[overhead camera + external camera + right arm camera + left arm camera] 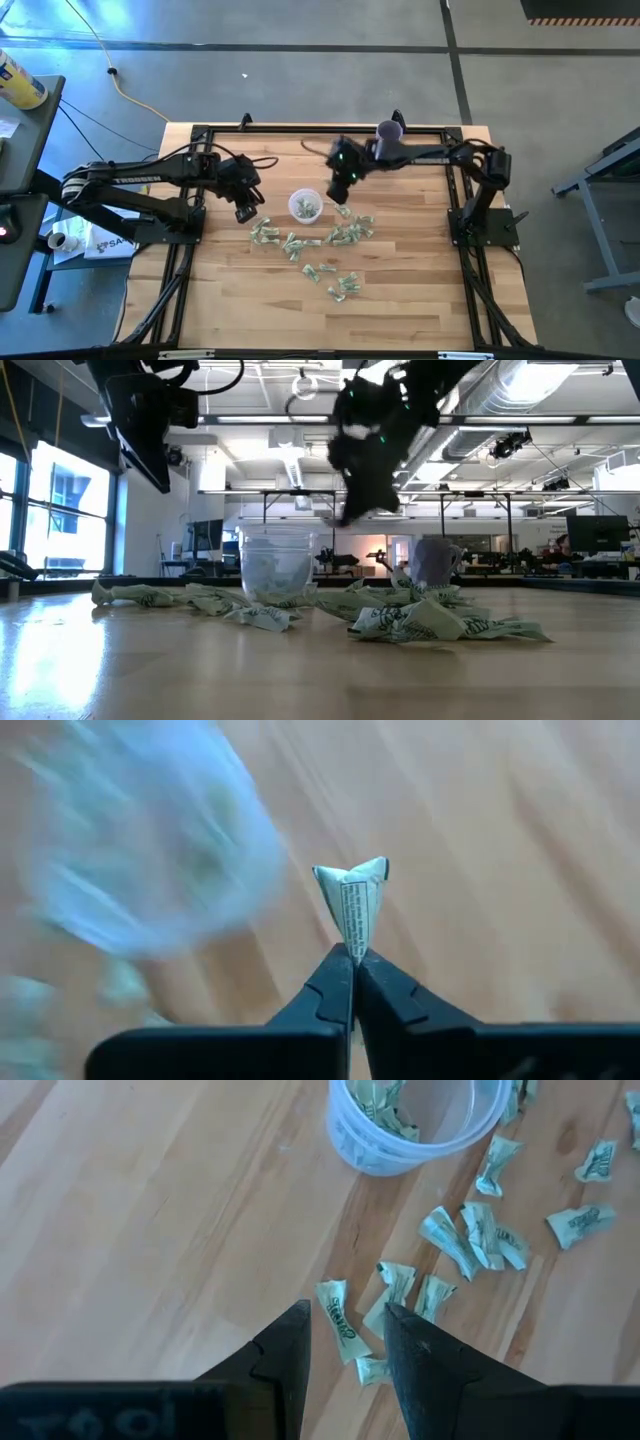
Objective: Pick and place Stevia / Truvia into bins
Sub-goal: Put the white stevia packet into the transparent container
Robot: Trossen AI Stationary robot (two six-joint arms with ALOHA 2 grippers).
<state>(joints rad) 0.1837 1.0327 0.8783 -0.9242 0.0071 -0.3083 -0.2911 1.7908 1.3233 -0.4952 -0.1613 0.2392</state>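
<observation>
From above, the wooden bench carries a loose spread of green-and-white Stevia packets near its middle, with the translucent cup just behind them, a few packets already inside. The left end effector hangs left of the cup. The right end effector sits just right of the cup, above the far edge of the spread. A purple mug stands at the far edge of the bench.

At bench level, the cup stands upright among crumpled packets, and the right end effector hangs above, just to the cup's right.

The left wrist camera shows the left end effector with its fingers apart over a packet lying on the wood; the cup lies beyond.

The right wrist camera shows the right end effector clamped together on one folded packet, lifted clear of the bench, with the blurred cup beside it.
</observation>
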